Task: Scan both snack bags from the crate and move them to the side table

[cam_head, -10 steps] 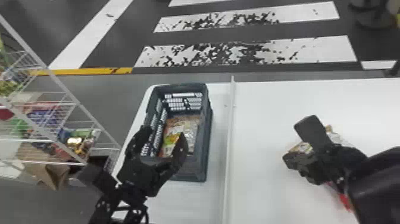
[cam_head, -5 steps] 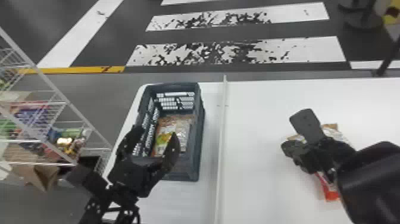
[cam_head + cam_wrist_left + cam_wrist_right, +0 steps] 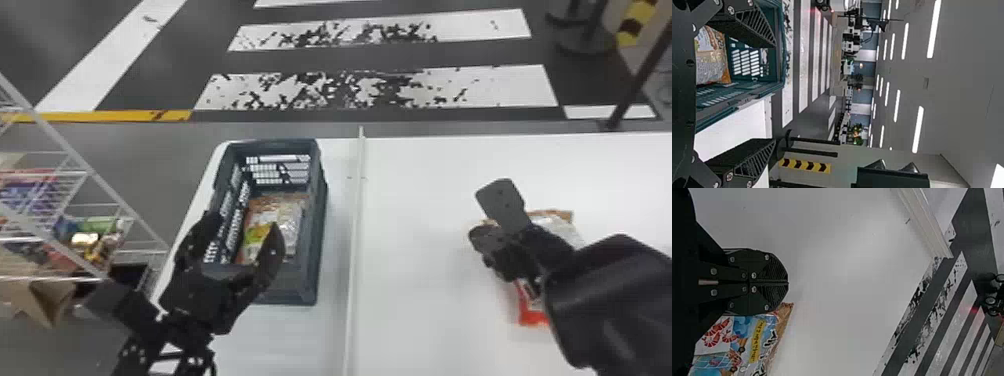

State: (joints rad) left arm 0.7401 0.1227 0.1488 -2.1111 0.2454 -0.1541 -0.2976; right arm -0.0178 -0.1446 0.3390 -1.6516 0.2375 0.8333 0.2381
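Moved since the earlier frames: in the head view, a joint slide toward the left edge for left gripper [image 3: 244, 224], right gripper [image 3: 485, 212], dark slotted plastic crate [image 3: 316, 200] and shrimp-print snack bag [image 3: 754, 344], with much the same spacing among them; also, since the earliest frame, more of the shrimp-print snack bag's red end in sight beside the right arm [image 3: 610, 305].

Left gripper: one, with fingers [image 3: 748, 29] wide apart, and nothing between them in contact. At the near end of the crate; above the rim or inside, cannot tell.

Crate: one, upright, just ahead of the left gripper, and extending away from it.

Orange-edged snack bag [image 3: 275, 215]: one, in the crate, lying beyond the left gripper's fingertips; in the head view, partly behind the right-hand finger.

Right gripper: one, pressed together flat, with nothing visible in its grip. Over the white table [image 3: 425, 200], well apart from the crate.

Shrimp-print snack bag: one, on the white table, directly beside and partly behind the right gripper in the head view; touching it or not, cannot tell.

Pale divider strip [image 3: 356, 225]: one, between the two grippers, running away from the robot.

White wire shelf [image 3: 85, 170]: one, left of the left gripper, with colourful packets [image 3: 30, 192] on it.

Striped floor markings [image 3: 380, 90]: several, beyond both grippers.
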